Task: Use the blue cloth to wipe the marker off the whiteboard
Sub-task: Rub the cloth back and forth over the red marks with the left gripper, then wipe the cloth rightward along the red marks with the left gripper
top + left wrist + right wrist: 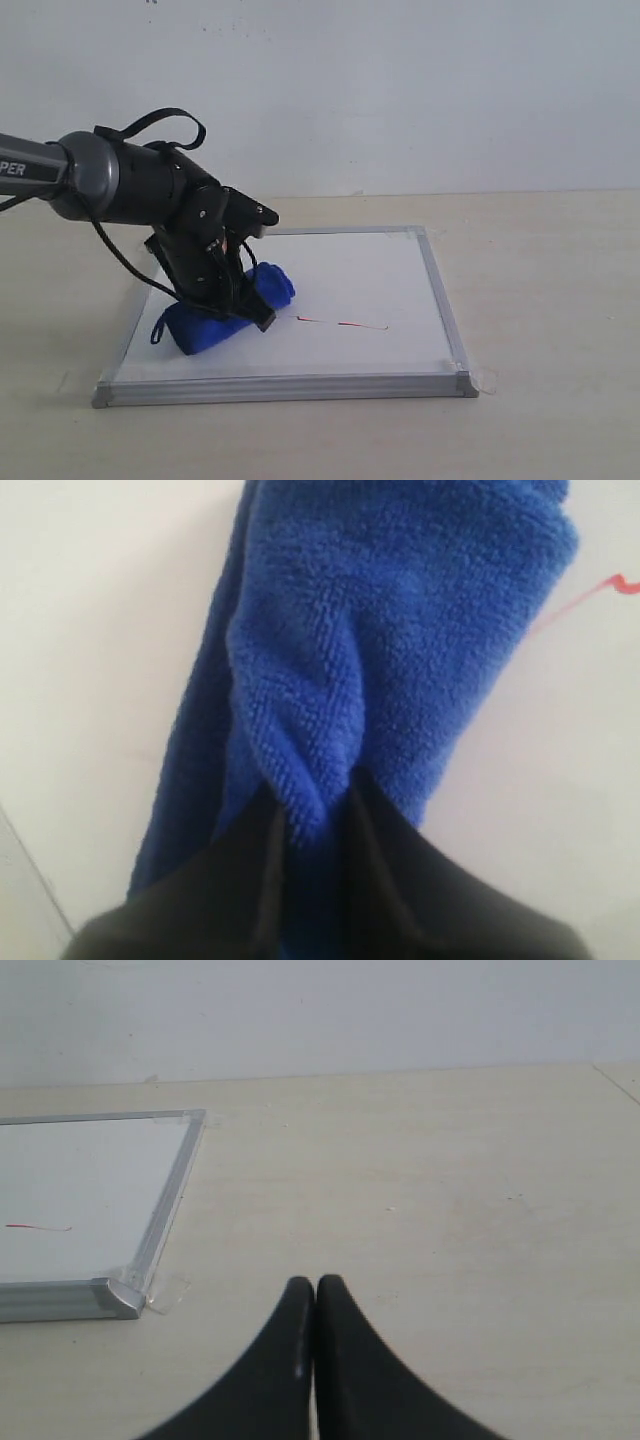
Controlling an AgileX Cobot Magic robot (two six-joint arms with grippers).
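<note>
Royal-blue cloth [205,330], rolled, lies on the whiteboard [350,265] on the left arm's side, clamped between the fingers [400,880] of the left gripper [243,300]. The thin red marker [345,323] line starts just beside it. A clean wipe likely needs firm downward pressure and one sweep along the whole line. The right gripper [316,1295] hangs over the bench [450,1210], fingers together.

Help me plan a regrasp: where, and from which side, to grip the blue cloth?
Grip the blue cloth mid-roll, from above, claw across its short width. It lies flat on the whiteboard, long and soft, so it pinches into a fold there, as the left claw shows.
</note>
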